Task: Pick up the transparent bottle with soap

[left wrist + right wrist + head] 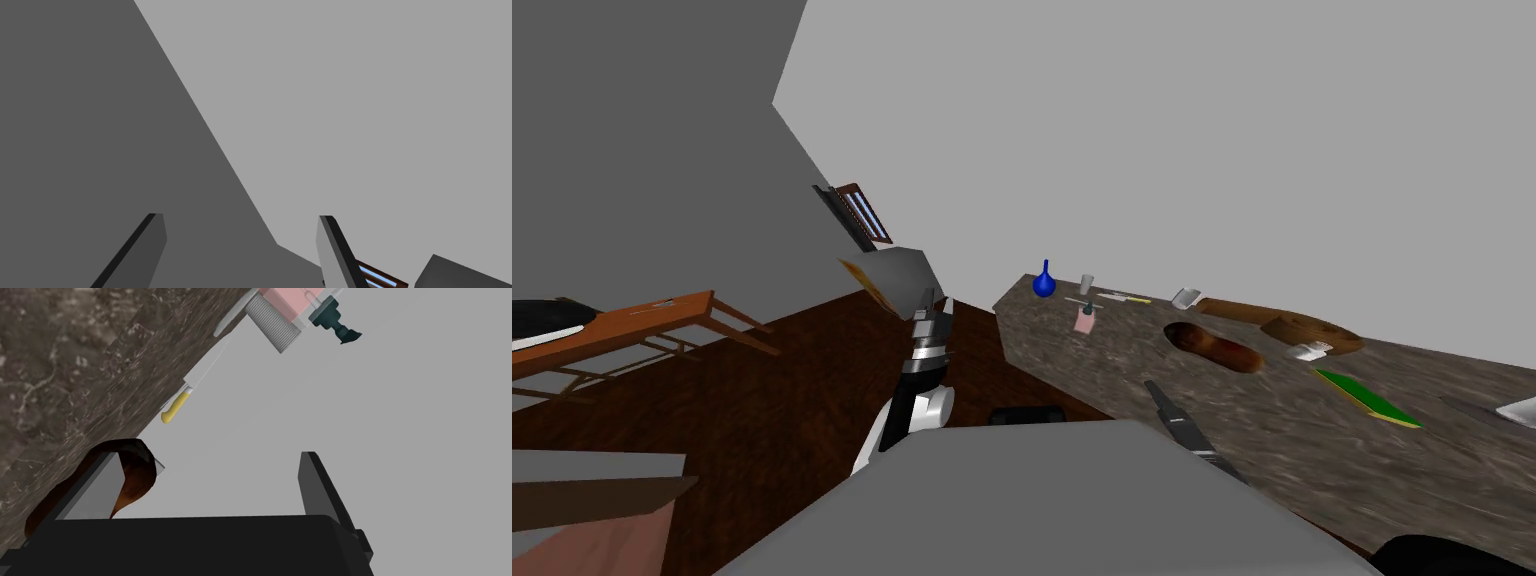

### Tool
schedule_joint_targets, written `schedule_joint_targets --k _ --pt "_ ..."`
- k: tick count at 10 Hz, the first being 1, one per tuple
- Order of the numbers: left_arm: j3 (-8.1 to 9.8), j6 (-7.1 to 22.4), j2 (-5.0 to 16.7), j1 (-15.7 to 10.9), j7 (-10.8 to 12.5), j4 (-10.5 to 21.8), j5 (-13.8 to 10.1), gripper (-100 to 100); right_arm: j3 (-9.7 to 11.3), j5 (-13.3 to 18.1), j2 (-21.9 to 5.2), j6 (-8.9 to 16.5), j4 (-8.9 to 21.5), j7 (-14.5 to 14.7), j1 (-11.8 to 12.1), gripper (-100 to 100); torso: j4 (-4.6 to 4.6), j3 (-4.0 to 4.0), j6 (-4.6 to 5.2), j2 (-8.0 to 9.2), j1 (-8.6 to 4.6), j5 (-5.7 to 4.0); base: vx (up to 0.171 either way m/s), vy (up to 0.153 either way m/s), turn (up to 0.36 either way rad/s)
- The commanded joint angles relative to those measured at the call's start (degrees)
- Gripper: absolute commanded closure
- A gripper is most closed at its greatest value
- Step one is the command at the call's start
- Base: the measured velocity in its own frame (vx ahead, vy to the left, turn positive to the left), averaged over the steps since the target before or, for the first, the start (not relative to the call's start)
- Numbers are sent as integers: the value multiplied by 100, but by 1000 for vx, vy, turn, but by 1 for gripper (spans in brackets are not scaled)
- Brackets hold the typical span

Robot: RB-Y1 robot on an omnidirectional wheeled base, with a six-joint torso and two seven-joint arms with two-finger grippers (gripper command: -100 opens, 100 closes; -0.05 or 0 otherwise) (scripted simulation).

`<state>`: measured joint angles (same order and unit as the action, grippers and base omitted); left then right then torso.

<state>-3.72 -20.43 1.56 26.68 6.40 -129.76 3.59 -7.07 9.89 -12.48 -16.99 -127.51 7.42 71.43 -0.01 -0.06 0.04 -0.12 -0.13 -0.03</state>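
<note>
Right gripper [210,458]: nearest the lens, its two fingers spread wide with nothing between them, poised above the countertop [75,363]; one finger crosses in front of the brown loaf [135,475].
Brown loaf: long, dark and glossy, lying on the mottled stone top close by the gripper.
Soap bottle [287,300]: clear-sided, filled with pink liquid and capped by a dark pump; upright near the counter's far corner, beyond the loaf and well apart from the right gripper.
Neighbours: a ribbed grey cup [274,324] just beside the bottle, a blue vase [1044,284] near it, a yellow-handled knife [190,384] between bottle and loaf.
Left gripper [240,217]: fingers apart and empty, its arm raised off the counter's left end.
Further along: a green board [1367,397] flat on the stone.
</note>
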Motion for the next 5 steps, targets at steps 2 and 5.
schedule_joint_targets --k 2,5 --pt "-1 0 0 -1 0 0 0 0 -168 125 -104 104 24 82 390 -100 -1 -1 -4 -2 1 0 11 -17 260" --pt "0 0 0 0 0 0 0 0 -394 395 -206 195 75 285 939 -100 -1 -4 1 -6 3 1 19 -11 312"
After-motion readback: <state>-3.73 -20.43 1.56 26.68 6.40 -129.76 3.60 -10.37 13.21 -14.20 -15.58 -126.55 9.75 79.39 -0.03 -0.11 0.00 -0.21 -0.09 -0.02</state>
